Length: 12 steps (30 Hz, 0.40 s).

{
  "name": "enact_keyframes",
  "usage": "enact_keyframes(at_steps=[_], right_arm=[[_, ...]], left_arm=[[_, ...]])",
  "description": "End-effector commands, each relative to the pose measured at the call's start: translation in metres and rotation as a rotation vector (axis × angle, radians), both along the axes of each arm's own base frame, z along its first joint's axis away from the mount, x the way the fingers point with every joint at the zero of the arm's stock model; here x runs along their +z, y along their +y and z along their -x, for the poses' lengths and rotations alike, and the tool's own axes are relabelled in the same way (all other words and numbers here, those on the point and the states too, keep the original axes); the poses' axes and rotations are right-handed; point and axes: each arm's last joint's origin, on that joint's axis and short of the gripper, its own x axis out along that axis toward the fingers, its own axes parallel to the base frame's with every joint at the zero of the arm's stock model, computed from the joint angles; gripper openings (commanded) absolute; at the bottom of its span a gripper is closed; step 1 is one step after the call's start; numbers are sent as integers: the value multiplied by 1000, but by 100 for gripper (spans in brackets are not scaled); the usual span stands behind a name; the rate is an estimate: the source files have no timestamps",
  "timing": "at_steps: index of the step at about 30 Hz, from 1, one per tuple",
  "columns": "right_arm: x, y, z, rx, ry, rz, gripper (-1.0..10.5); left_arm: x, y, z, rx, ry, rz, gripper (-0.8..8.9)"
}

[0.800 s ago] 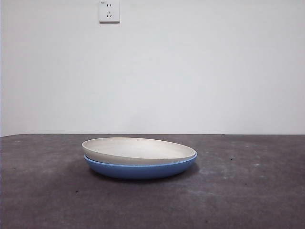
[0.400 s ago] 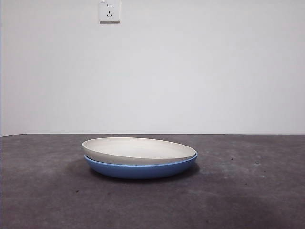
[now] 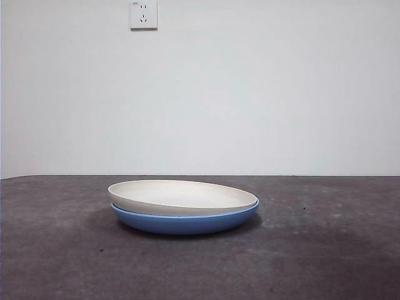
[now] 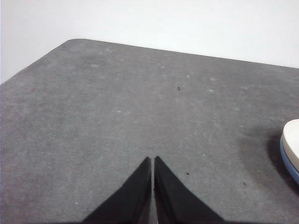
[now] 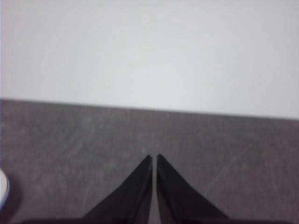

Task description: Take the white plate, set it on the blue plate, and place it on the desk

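White plate [image 3: 181, 197] stacked on blue plate [image 3: 184, 222], both arms clear.

We see the 2 plates nested mid-desk [image 3: 325, 262], white tilted slightly, its 9 o'clock rim riding higher. Left gripper [image 4: 153, 161] has jaws pinched together, holding nothing, above bare desk with the stack's edge at its 3 o'clock. Right gripper [image 5: 154, 158] likewise closed and empty; plate edge barely shows at 8 o'clock. Wall socket [image 3: 143, 14] at 12 o'clock.

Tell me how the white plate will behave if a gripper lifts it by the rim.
The white plate looks rigid, so it should keep its shape. Its rim is low and curved, so jaws may slip. It sits slightly tilted in the blue plate, which might shift on the desk when it is lifted.
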Motion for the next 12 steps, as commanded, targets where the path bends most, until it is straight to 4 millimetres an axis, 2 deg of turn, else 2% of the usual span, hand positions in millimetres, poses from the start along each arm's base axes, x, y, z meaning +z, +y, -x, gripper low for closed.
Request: enact_keyframes(at_steps=[1, 12], right_arm=[[-13, 0, -1, -4, 6, -5, 10], [-52, 0, -3, -1, 102, -59, 10]], left_arm=[[-7, 0, -1, -7, 25, 4, 10], [-7, 0, -1, -7, 25, 4, 10]])
